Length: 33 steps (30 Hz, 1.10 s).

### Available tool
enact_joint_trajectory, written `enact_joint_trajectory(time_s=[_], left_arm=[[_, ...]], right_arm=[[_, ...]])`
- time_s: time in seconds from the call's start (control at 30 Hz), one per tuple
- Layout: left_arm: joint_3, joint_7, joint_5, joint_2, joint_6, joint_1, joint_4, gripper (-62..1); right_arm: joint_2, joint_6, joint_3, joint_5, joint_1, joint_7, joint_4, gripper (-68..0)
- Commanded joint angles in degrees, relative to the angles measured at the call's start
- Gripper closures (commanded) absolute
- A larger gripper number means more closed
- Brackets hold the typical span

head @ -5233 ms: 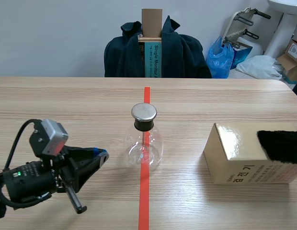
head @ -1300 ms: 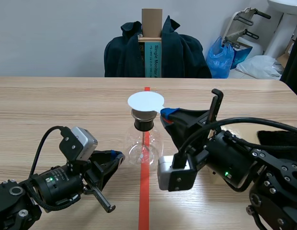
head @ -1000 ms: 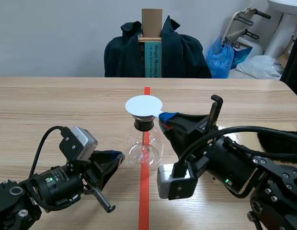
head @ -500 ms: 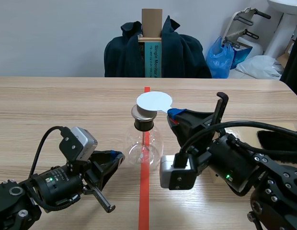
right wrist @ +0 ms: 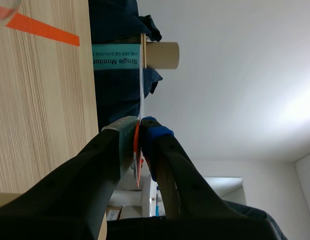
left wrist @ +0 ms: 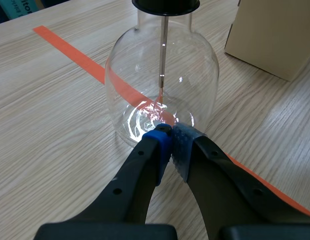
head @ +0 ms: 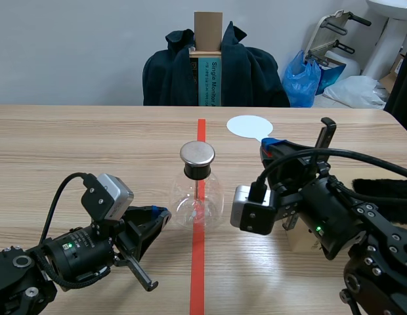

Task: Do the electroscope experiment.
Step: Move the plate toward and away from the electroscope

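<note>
Clear glass electroscope flask (head: 197, 197) is standing on the orange-red tape line (head: 197, 275). The left gripper (head: 161, 214), closed and empty, is seemingly steadying its base, while the right gripper (head: 269, 142) is pinching a thin white round disc (head: 249, 126) clear of the round metal cap (head: 197, 153).

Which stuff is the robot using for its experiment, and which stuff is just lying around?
For the experiment: glass flask with its metal cap; white disc, pinched in the right gripper.
Just lying about: cardboard box; dark jacket; blue bag.
</note>
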Motion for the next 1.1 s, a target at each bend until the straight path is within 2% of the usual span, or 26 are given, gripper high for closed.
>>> enact_joint_trajectory(time_s=[0.0,0.3,0.73,0.83,1.07], left_arm=[[-0.15,-0.79,-0.37,-0.02,0.11,-0.35,0.83,-3.2],[-0.15,-0.79,-0.37,-0.02,0.11,-0.35,0.83,-3.2],[-0.15,-0.79,-0.37,-0.02,0.11,-0.35,0.83,-3.2],[-0.15,-0.79,-0.37,-0.02,0.11,-0.35,0.83,-3.2],[-0.15,-0.79,-0.37,-0.02,0.11,-0.35,0.83,-3.2]], right_arm=[[0.92,-0.44,0.55,0.39,0.55,-0.50,0.52,-0.7],[0.92,-0.44,0.55,0.39,0.55,0.59,0.52,-0.7],[0.92,-0.50,0.55,0.37,0.55,14.12,0.52,-0.7],[0.90,-1.77,0.55,0.35,0.55,17.25,0.52,-0.7],[0.90,-1.97,0.55,-0.33,0.55,21.38,0.55,-0.7]])
